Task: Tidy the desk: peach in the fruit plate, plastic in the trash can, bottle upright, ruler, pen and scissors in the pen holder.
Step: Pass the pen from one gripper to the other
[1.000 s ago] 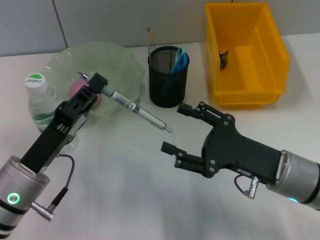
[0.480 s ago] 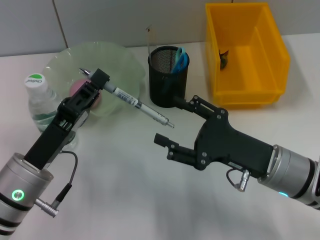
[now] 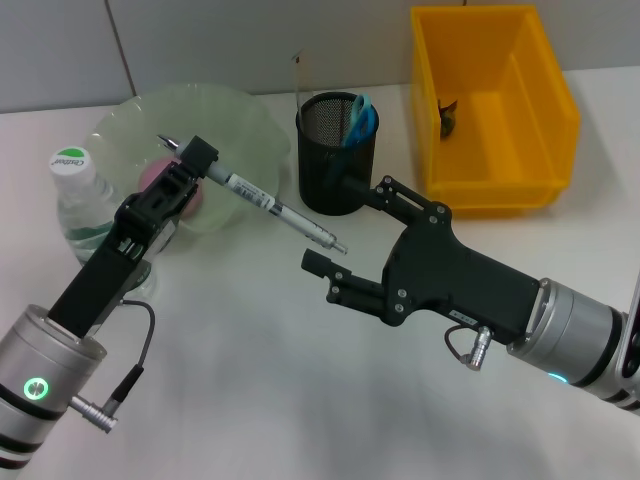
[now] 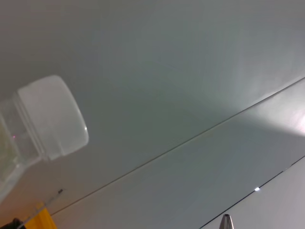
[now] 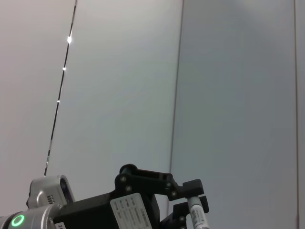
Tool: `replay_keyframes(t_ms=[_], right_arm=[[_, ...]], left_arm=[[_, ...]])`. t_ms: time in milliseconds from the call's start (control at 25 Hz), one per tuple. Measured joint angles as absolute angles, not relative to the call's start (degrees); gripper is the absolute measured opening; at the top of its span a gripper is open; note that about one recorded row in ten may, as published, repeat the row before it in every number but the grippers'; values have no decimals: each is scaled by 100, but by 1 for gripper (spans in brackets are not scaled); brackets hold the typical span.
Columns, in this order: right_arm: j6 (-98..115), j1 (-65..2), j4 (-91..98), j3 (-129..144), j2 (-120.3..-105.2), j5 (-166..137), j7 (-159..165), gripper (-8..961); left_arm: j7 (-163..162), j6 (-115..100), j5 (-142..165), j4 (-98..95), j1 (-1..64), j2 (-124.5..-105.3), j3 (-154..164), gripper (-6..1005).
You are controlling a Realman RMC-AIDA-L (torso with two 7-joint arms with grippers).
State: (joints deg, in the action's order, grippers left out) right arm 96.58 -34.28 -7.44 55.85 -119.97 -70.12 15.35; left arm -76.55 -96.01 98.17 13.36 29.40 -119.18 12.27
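My left gripper is shut on the pen, which it holds in the air, slanting from over the fruit plate towards the table's middle. My right gripper is open, and the pen's free end lies between its fingers without touching them. The pink peach lies in the plate, partly hidden by my left fingers. The bottle stands upright at the left. The black mesh pen holder holds the blue-handled scissors and the clear ruler. A dark piece of plastic lies in the yellow trash can.
The bottle's white cap and the pen's tip show in the left wrist view. The right wrist view shows my left gripper with the pen against a bare wall. White tabletop lies in front of both arms.
My right gripper has moved left and towards the pen holder, bringing its open fingers around the pen's free end. The left gripper shifted the pen slightly, then held still.
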Motion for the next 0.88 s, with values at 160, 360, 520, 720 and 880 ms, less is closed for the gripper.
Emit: replay_keyframes(t_ms=[160, 360, 520, 720, 880], right_arm=[[9619, -3460, -789, 5596, -11997, -7014, 1516, 785], [9597, -3502, -919, 5568, -11997, -7014, 1331, 754], [9589, -3557, -1001, 5552, -11997, -7014, 1306, 723], [9579, -3588, -1002, 5526, -11997, -7054, 1305, 683], [9453, -3674, -1033, 5503, -11997, -7231, 1306, 652]], left_arm=[[-7655, -9597, 9841, 1336, 2942, -11918, 1163, 137], [-7655, -9587, 9843, 1336, 2944, -11918, 1152, 137], [-7673, -9528, 9836, 1349, 2945, -11918, 1151, 137], [-7656, -9517, 9827, 1403, 2952, -11918, 1151, 138], [-7655, -9517, 9825, 1407, 2953, -11918, 1151, 138]])
